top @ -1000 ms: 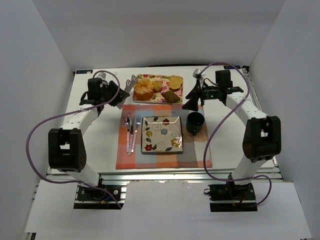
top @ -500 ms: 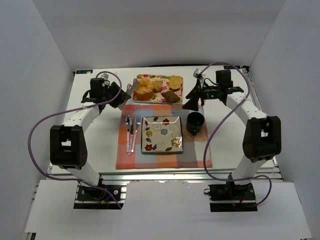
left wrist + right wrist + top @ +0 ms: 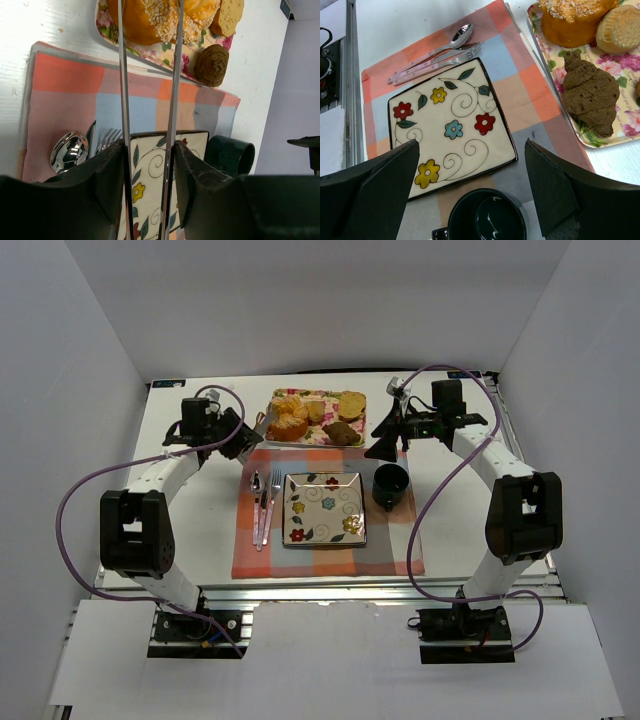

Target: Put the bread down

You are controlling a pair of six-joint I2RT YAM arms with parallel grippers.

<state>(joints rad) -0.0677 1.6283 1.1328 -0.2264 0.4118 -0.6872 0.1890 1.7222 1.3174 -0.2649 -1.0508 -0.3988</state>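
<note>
Several breads lie on a floral tray [image 3: 318, 443] at the back: a golden seeded bun [image 3: 288, 423] [image 3: 160, 20] [image 3: 572, 17], a brown croissant [image 3: 343, 432] [image 3: 210, 65] [image 3: 590, 95] and a pale muffin [image 3: 622, 30]. My left gripper [image 3: 236, 436] [image 3: 148, 170] is shut on metal tongs [image 3: 261, 420] [image 3: 172, 100]. The tongs' tips reach over the golden bun and straddle it. A flowered square plate [image 3: 324, 508] [image 3: 450, 125] sits bare on the checked placemat. My right gripper [image 3: 385, 436] [image 3: 471, 145] hangs open above the plate's edge and the mug.
A dark green mug [image 3: 390, 485] [image 3: 227, 155] [image 3: 485, 215] stands right of the plate. A spoon [image 3: 70, 150] [image 3: 457, 35], a fork [image 3: 107, 140] and a knife lie left of the plate on the placemat [image 3: 330, 558]. White walls enclose the table.
My left gripper has barely moved the tongs, and their tips still lie over the tray's left end. The right arm has not moved.
</note>
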